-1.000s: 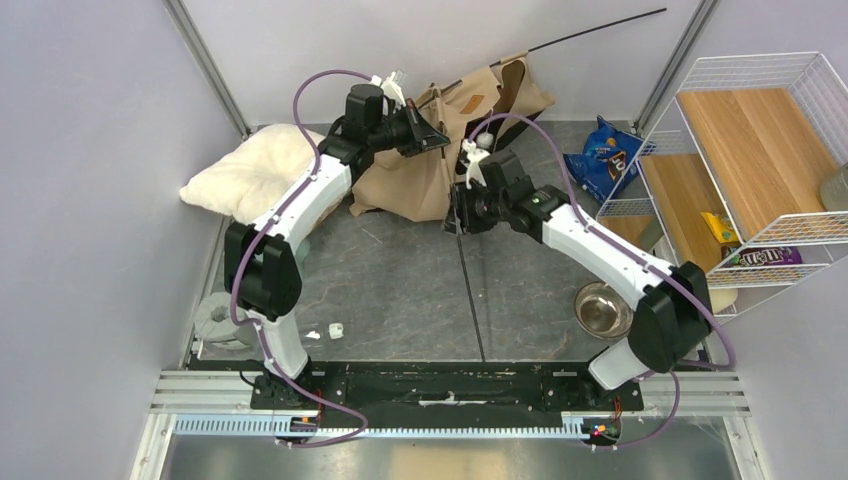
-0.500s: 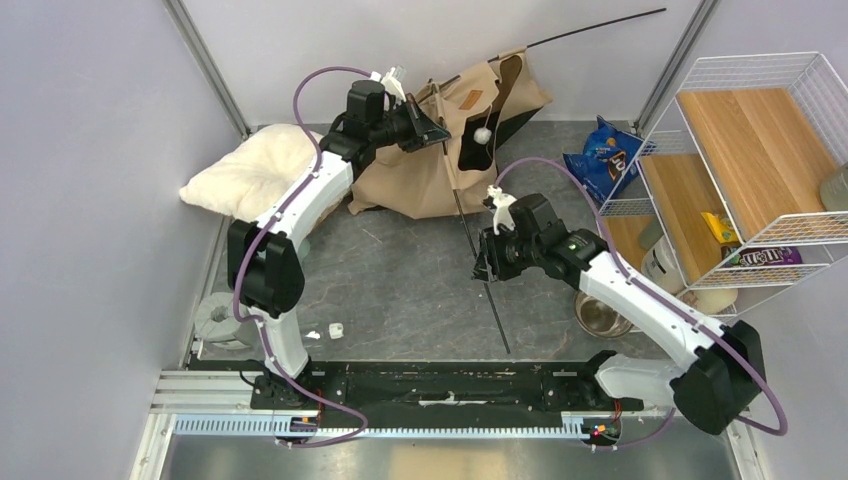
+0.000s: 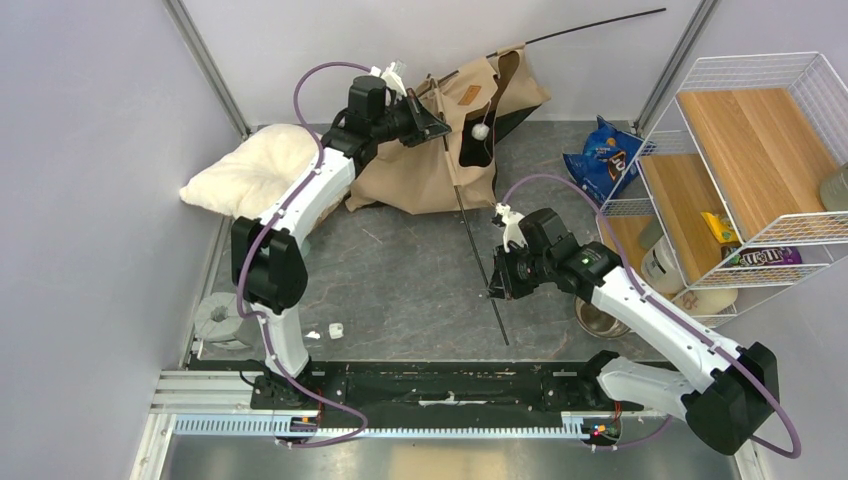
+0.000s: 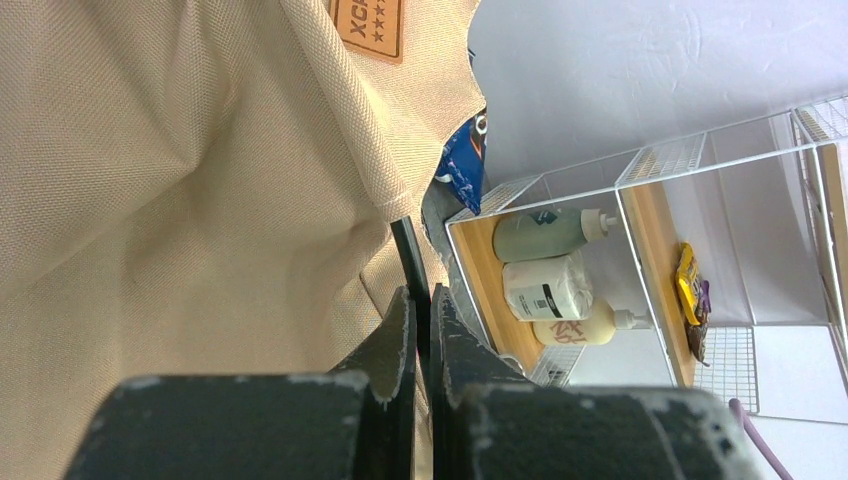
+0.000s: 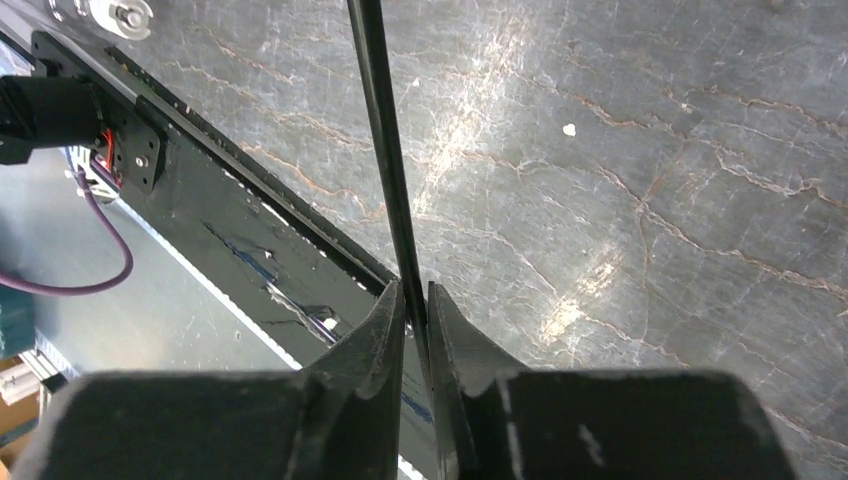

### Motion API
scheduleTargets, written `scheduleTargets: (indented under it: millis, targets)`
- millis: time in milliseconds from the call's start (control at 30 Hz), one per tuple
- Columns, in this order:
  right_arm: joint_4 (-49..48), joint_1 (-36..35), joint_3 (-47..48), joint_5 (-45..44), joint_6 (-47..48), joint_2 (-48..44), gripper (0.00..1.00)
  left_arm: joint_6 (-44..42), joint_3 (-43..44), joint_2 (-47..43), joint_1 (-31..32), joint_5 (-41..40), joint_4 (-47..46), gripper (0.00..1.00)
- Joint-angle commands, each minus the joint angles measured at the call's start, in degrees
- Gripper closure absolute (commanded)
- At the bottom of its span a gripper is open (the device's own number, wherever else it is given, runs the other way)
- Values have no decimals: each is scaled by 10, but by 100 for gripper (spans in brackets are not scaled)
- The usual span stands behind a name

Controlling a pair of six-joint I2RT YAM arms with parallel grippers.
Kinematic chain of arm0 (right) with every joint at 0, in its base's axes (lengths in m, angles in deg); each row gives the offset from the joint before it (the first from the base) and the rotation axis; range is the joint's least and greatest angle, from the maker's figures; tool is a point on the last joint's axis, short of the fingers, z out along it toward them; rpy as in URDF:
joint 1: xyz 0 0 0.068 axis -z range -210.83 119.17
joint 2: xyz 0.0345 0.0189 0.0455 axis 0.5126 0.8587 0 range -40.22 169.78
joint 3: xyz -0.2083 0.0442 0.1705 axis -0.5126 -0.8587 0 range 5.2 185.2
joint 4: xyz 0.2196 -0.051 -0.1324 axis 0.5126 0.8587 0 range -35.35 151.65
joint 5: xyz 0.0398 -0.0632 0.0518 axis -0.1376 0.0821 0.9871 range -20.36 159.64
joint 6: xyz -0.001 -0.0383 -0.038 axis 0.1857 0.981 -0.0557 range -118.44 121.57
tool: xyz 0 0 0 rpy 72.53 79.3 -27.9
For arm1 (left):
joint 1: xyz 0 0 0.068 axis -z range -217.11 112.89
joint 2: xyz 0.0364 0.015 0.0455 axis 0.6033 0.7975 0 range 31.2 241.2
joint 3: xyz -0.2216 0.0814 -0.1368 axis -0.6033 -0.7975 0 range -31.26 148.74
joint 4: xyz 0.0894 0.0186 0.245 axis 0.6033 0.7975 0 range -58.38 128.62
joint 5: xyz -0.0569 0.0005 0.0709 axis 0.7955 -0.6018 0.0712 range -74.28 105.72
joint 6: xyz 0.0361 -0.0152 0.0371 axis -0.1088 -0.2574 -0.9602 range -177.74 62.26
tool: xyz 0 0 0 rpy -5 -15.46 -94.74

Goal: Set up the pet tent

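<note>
The tan pet tent (image 3: 440, 160) lies slumped at the back of the table, with its brown label patch (image 3: 467, 97) and white pompom (image 3: 481, 131) showing. One thin black pole (image 3: 475, 240) runs from the tent towards the front of the table. A second pole (image 3: 590, 28) sticks out at the back right. My left gripper (image 3: 437, 130) is shut on the pole at the tent's top; the fabric (image 4: 180, 170) fills the left half of the left wrist view. My right gripper (image 3: 493, 291) is shut on the same pole (image 5: 385, 150) near its lower end, above the dark stone tabletop.
A fluffy white pillow (image 3: 248, 172) lies at the back left. A blue snack bag (image 3: 603, 157) and a wire shelf rack (image 3: 740, 160) with bottles stand on the right. A metal bowl (image 3: 598, 312) sits by the right arm. A grey roll (image 3: 218, 320) lies at the left.
My right gripper has slid down the pole from the tent towards the front of the table, and the pole's lower end swung right. The pompom stayed in view. The left gripper stayed.
</note>
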Motion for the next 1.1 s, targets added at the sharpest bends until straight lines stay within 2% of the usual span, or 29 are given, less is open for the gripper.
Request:
scheduleTargets:
  millis: [0, 67, 300, 367, 467, 500, 600, 667, 800, 1067]
  targets:
    - [24, 0, -8, 9, 16, -10, 87, -34, 37, 12, -12, -58, -52, 98]
    - [15, -1, -6, 6, 14, -8, 99, -34, 39, 13, -11, -57, -52, 98]
    - [-27, 0, 23, -13, -16, -25, 100, -33, 51, 17, -11, -37, -47, 97]
    - [-37, 0, 37, -19, -24, -32, 100, -35, 56, 18, -11, -31, -45, 87]
    - [-49, 0, 59, -40, -35, -38, 100, -35, 70, 21, -12, -19, -40, 58]
    - [-54, 0, 65, -46, -40, -40, 100, -35, 75, 20, -12, -15, -38, 51]
    - [-79, 0, 78, -55, -58, -42, 100, -40, 82, 15, -12, -6, -38, 36]
    - [-93, 0, 90, -57, -67, -35, 100, -45, 85, 7, -12, -3, -38, 30]
    - [-115, 0, 111, -68, -85, -15, 100, -58, 93, -16, -12, -8, -36, 25]
    - [-151, 0, 154, -63, -119, 34, 100, -99, 58, -97, -12, -38, -13, 23]
